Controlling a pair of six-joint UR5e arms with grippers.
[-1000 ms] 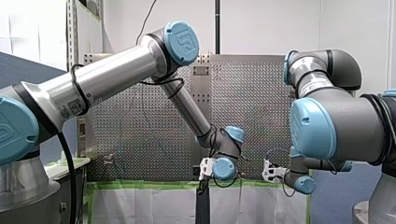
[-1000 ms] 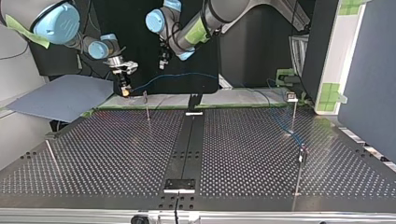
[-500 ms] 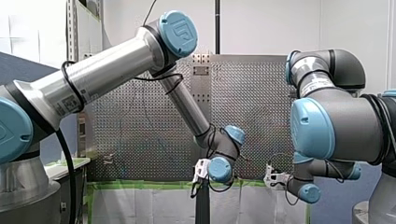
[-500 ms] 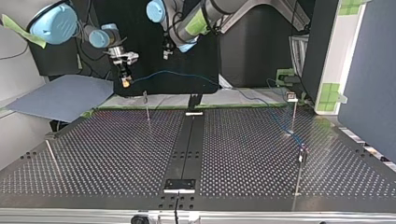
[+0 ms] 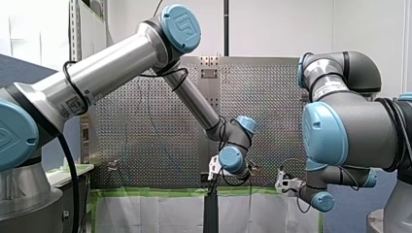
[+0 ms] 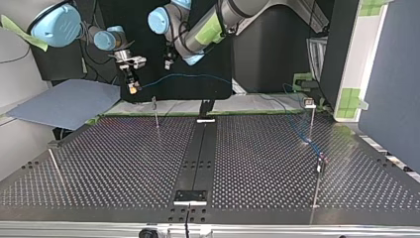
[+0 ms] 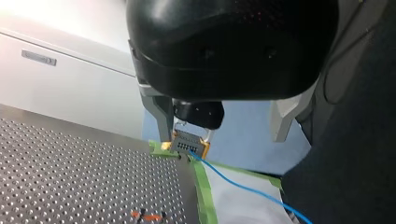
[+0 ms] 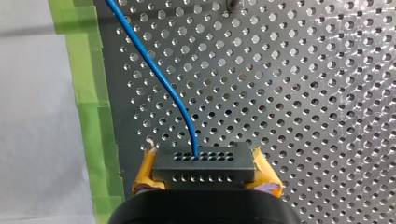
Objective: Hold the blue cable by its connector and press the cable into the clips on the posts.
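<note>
Perforated metal desk (image 6: 257, 163), green tape (image 8: 88, 93) along one edge, a few thin posts (image 6: 156, 113) standing well apart, so plenty of room between them. The right arm's jaws are closed, yellow pads (image 8: 144, 175) on the dark connector (image 8: 204, 163) held up near that taped edge, and the blue cable (image 8: 159, 74) trails off toward the posts at the top view's right, while the left arm's jaws are spread wide, holding nothing. Cable looks thin, light and floppy, so the rigid connector is probably the only sane place to hold it, and the slack likely needs guiding into each clip.

Perforated table (image 6: 109, 168) — thin posts (image 6: 157, 117), green tape (image 8: 86, 70) edging.
</note>
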